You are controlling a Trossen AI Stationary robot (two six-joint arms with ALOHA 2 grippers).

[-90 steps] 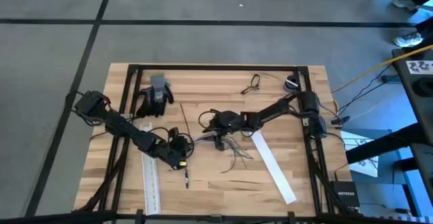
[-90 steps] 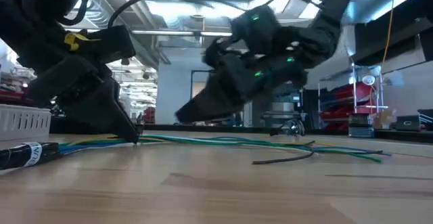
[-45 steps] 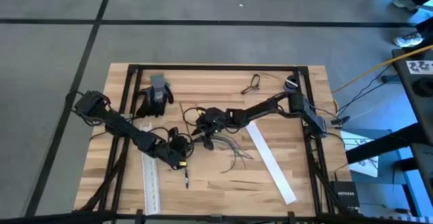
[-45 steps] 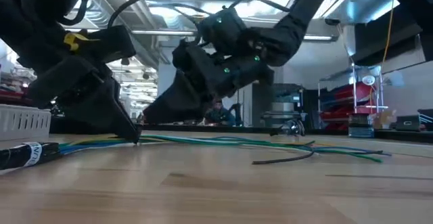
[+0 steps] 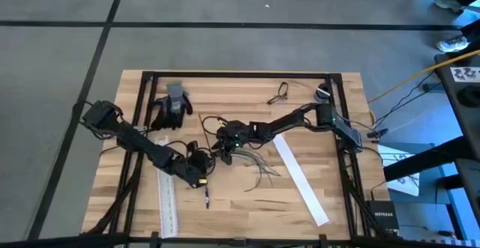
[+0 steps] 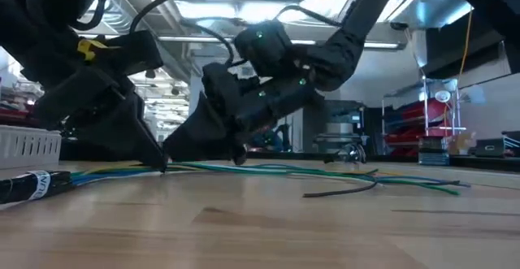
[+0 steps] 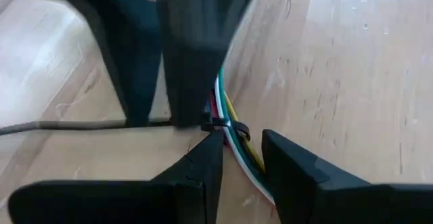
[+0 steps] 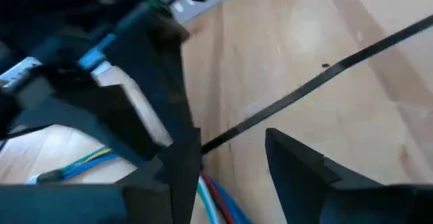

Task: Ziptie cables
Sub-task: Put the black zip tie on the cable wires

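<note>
Cables (image 5: 255, 162) lie mid-desk, strands splaying toward white strip (image 5: 300, 179); in low view coloured wires (image 6: 325, 173) run flat along desk (image 5: 247, 210).

Left hand (image 5: 201, 167) low at bundle's near end, fingers (image 7: 203, 176) parted, straddling wires beside black ziptie (image 7: 223, 124).

Right hand (image 5: 225, 144) just beside it, fingers (image 8: 304, 166) apart over wires.

Glove (image 5: 171, 106), glasses (image 5: 279, 92) near far edge. Front desk area holds ruler, pen, white strip's end.
</note>
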